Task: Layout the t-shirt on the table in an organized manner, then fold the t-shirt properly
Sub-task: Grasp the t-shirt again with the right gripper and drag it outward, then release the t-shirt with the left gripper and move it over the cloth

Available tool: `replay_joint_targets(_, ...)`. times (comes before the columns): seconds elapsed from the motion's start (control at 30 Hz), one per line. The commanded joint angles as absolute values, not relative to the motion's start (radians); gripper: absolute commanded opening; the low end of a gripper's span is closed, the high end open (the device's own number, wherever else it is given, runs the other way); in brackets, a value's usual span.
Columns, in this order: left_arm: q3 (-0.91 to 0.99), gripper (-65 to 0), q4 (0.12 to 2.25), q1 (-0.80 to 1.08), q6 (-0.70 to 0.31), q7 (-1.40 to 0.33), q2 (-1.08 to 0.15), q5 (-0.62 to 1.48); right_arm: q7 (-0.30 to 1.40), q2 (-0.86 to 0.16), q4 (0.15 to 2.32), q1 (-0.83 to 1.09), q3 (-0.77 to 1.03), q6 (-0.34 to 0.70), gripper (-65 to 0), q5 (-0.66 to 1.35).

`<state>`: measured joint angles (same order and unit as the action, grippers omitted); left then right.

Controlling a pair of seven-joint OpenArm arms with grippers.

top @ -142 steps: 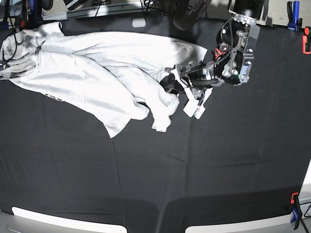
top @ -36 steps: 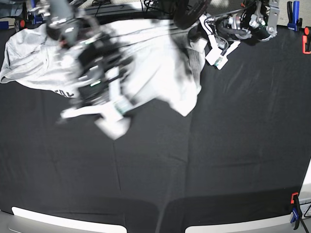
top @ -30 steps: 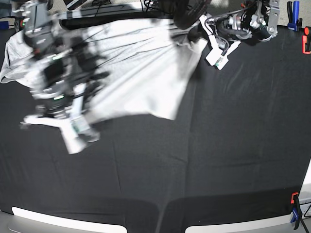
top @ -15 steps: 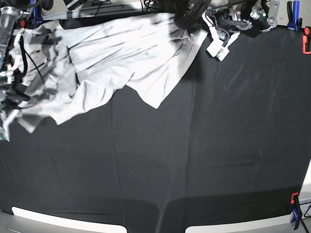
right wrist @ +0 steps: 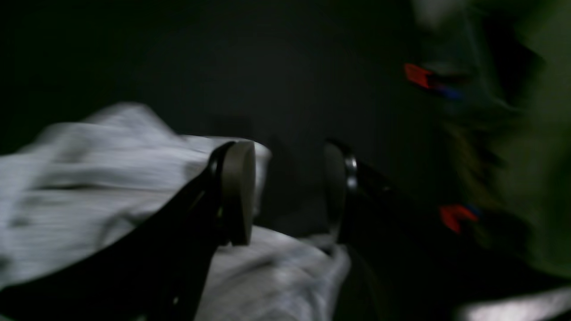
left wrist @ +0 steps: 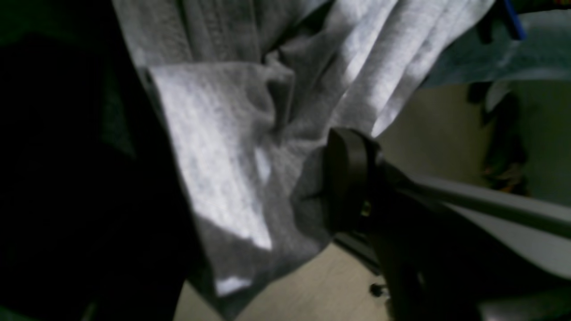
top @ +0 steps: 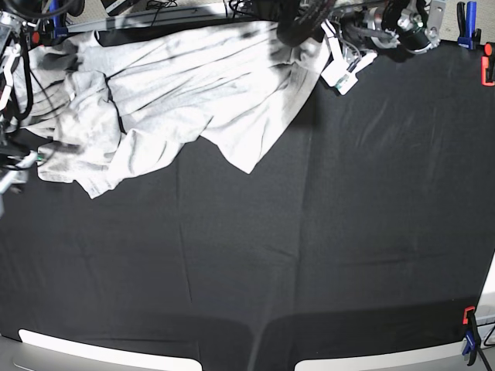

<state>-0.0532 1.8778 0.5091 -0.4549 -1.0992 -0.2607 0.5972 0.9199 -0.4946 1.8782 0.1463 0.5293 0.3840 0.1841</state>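
The white-grey t-shirt [top: 193, 85] lies creased across the back left of the black table [top: 309, 247], with a pointed flap reaching toward the middle. No lettering shows. My left gripper [top: 317, 48] is at the shirt's back right corner. In the left wrist view it [left wrist: 308, 187] is partly open at a bunch of shirt fabric [left wrist: 214, 147], and only one black finger [left wrist: 350, 178] shows. My right gripper [top: 11, 162] is at the far left edge beside the shirt's left end. In the right wrist view it [right wrist: 287, 191] is open, with the shirt [right wrist: 89, 178] beneath and left of its fingers.
A red clamp [top: 487, 69] and a blue clamp [top: 468, 23] sit at the back right edge, and another clamp [top: 469, 332] at the front right corner. White strips [top: 100, 352] line the front edge. Cables and arm bases crowd the back edge.
My right arm swept left across the shirt, pulling its left part out toward the left edge, where it now lies settled. My left gripper moved to the back right corner and is opening.
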Motion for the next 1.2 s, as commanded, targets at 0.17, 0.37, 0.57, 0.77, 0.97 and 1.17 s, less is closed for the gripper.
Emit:
replay_joint_targets(0.17,-0.052,-35.7,1.990,0.510,-0.382,-1.131,-0.267,0.485,0.879,-0.515,1.894,0.133,0.537,0.409,-40.4,0.270)
replay_joint_targets(0.37,-0.052,-35.7,2.028,0.510,-0.286,-0.993,-0.267,0.203,0.879,-0.515,1.894,0.133,0.537,0.410,-40.4,0.265)
replay_joint_targets(0.57,-0.052,-35.7,2.064,0.481,-0.257,-0.956,-0.266,0.213,0.960,-0.514,1.894,0.134,0.537,0.412,-40.4,0.178)
replay_joint_targets(0.77,-0.052,-35.7,2.201,0.407,-0.273,-1.071,-0.266,0.389,0.959,-0.515,1.894,0.197,0.568,0.413,-40.4,0.130)
replay_joint_targets(0.97,-0.053,-35.7,2.210,0.278,-0.288,-0.931,-0.266,0.506,0.956,-0.512,1.894,0.287,0.671,0.413,-40.4,0.130)
replay_joint_targets(1.17,-0.054,-35.8,2.032,0.160,-0.301,-0.944,-0.263,0.625,0.936,-0.512,1.894,0.340,0.802,0.412,-40.4,0.134)
